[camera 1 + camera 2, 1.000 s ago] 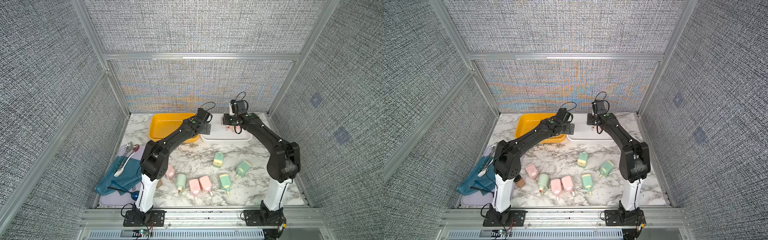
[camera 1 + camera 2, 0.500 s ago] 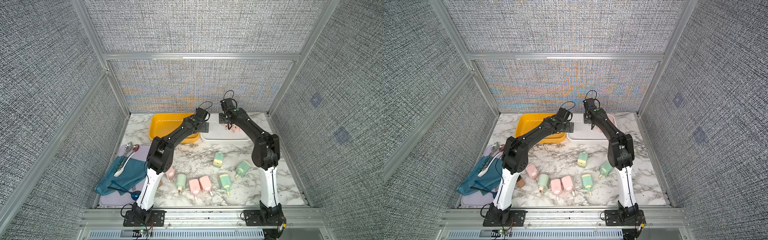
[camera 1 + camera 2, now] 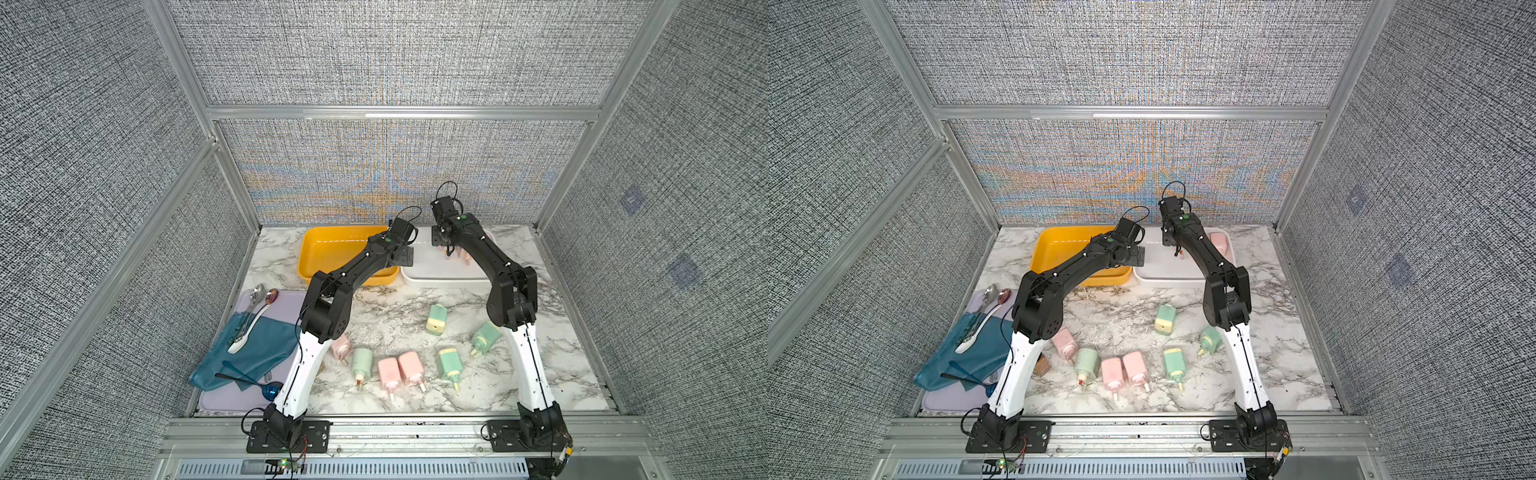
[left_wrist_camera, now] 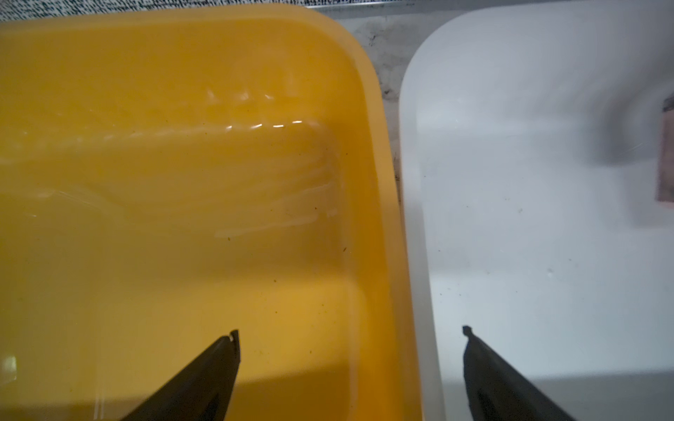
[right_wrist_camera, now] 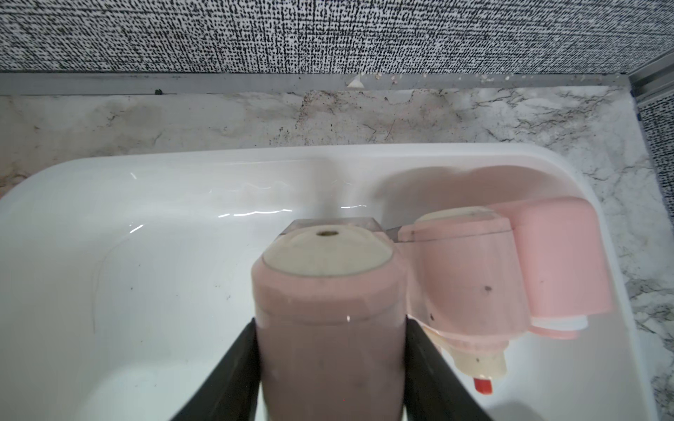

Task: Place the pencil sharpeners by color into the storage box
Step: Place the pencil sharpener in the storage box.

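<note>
Right fingers (image 5: 233, 375) shifted over white box (image 5: 146, 291), clamping pink sharpener (image 5: 328, 310), end cropped.

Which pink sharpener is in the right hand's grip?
The pink sharpener clamped in the right hand over the white tray; the other pink ones lie loose.

Grey woven-fabric wall panels (image 3: 374, 54) in silver aluminium frame bars (image 3: 399, 112) enclose a white, grey-veined marble-patterned surface (image 3: 395, 307), evenly lit.

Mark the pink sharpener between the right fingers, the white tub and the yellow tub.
Held pink plastic pencil sharpener (image 5: 330, 291): right wrist view, pink body.
White plastic storage tub (image 5: 219, 158): right wrist view, far rim.
Yellow plastic storage tub (image 4: 383, 175): left wrist view, side rim.
</note>
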Controlling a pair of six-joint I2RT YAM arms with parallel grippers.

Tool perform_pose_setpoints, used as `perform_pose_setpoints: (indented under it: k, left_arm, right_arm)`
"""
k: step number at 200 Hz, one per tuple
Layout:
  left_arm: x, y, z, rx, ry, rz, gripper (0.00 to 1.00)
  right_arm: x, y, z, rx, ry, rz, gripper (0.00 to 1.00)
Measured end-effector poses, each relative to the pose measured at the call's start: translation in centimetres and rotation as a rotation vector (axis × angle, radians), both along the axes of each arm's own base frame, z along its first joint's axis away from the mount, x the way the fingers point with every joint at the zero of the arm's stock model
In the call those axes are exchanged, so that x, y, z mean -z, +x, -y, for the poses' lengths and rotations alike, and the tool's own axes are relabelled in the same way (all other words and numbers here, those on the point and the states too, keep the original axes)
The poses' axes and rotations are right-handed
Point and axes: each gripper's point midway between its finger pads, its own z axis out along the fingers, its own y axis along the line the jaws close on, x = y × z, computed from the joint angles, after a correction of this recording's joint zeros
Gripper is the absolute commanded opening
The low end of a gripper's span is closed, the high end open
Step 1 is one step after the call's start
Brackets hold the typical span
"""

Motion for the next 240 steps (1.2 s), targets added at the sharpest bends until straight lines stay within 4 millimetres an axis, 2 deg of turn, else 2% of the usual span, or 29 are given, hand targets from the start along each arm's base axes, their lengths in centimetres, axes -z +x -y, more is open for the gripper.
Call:
perform_pose_setpoints:
  k: [29, 54, 94, 127, 193, 240]
  left_arm:
    - [0.5, 0.4, -0.3, -0.011, 0.013, -0.001, 1.00]
    - [0.6, 0.6, -0.3, -0.016, 0.021, 0.002, 1.00]
    - [1.1, 0.4, -0.4, -0.016, 0.032, -0.013, 1.00]
    - [1.2, 0.3, -0.5, -0.016, 0.038, -0.022, 1.00]
    - [1.3, 0.2, -0.7, -0.017, 0.045, -0.027, 1.00]
    - [1.3, 0.2, -0.7, -0.018, 0.044, -0.027, 1.00]
  right_arm:
    - [0.7, -0.1, 0.3, 0.016, -0.011, -0.018, 0.00]
    - [1.0, 0.2, 0.4, 0.021, -0.003, -0.024, 0.06]
    - [2.4, 0.1, 0.9, 0.039, -0.007, -0.058, 0.07]
    - [2.7, 0.2, 1.0, 0.049, -0.006, -0.061, 0.11]
    - [3.1, 0.5, 1.4, 0.069, -0.023, -0.048, 0.31]
    - [3.2, 0.7, 1.6, 0.074, -0.026, -0.040, 0.52]
